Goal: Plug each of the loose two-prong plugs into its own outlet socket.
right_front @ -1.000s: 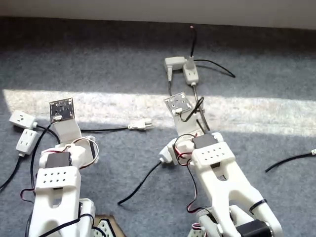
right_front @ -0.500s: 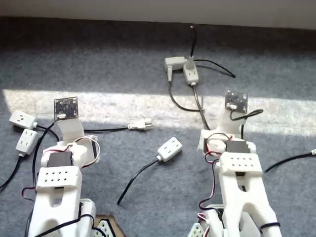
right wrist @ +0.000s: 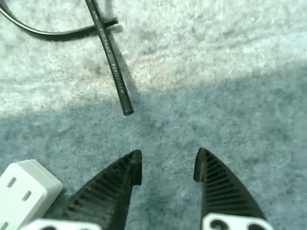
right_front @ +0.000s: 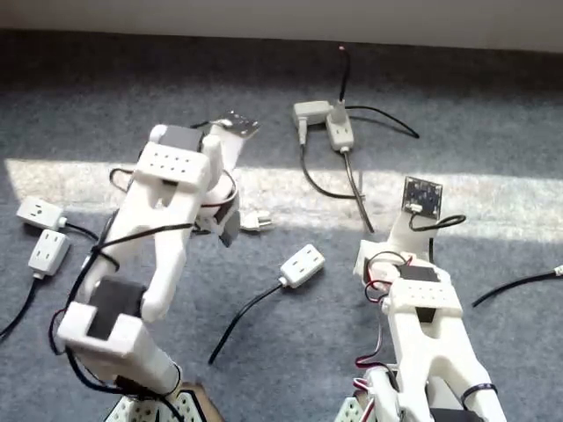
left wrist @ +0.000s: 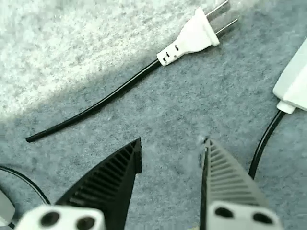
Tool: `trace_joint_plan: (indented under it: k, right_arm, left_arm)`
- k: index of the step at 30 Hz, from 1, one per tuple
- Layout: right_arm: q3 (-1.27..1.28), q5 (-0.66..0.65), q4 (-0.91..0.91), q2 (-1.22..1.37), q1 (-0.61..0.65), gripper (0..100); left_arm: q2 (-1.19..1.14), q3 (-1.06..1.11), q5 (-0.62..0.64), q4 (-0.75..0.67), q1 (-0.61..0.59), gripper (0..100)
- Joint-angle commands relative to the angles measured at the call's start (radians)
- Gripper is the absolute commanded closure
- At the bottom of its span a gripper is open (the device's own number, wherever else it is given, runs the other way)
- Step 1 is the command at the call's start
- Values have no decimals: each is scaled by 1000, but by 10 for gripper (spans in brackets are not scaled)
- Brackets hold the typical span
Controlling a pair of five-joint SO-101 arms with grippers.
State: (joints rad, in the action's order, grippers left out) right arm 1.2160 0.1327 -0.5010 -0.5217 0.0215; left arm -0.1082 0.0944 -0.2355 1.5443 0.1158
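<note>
Since the loose two-prong plug (left wrist: pixel 194 36) lies flat on the grey carpet with its black cord trailing behind it, the left arm (right_front: pixel 167 220) is stretched out over it. The left jaws hang open and empty just short of the plug body, wide enough to straddle it. That stance reads as the set-up for a pick, with the plug not yet touched.

The nearest outlet socket (right_front: pixel 303 264) rests face up near the plug, between the two arms, and looks a likely partner for it. The right arm (right_front: pixel 422 308) sits low on its own side. The right jaws are likewise open and hold nothing, poised above bare carpet with that socket's corner just beside them and a cut cable end (right wrist: pixel 125 111) ahead, placed, it seems, to steady the socket.

Two more sockets (right_front: pixel 48 251) lie together at the left edge. A further socket (right_front: pixel 339 130) at the far side has a white plug against it; whether it is seated cannot be told.

The tabletop is covered in short grey carpet crossed by a broad band of sunlight, and a pale wall strip runs along its far edge.
</note>
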Motion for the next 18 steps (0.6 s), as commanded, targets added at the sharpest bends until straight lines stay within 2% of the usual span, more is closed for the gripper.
trace_joint_plan:
  k: [1, 5, 8, 14, 18]
  right_arm:
    - [1, 6, 24, 4, -8, 808]
    - [1, 6, 24, 4, -8, 808]
    - [1, 6, 25, 4, -8, 808]
    - [1, 6, 44, 5, -8, 808]
    - [1, 6, 45, 5, -7, 808]
  left_arm:
    - [-263, -460, -150, 127, 54, 790]
    - [-460, -693, -307, 196, 105, 790]
    - [-567, -789, -368, 206, 125, 790]
    - [-673, -814, -483, 206, 117, 793]
    - [-699, -814, -549, 206, 94, 852]
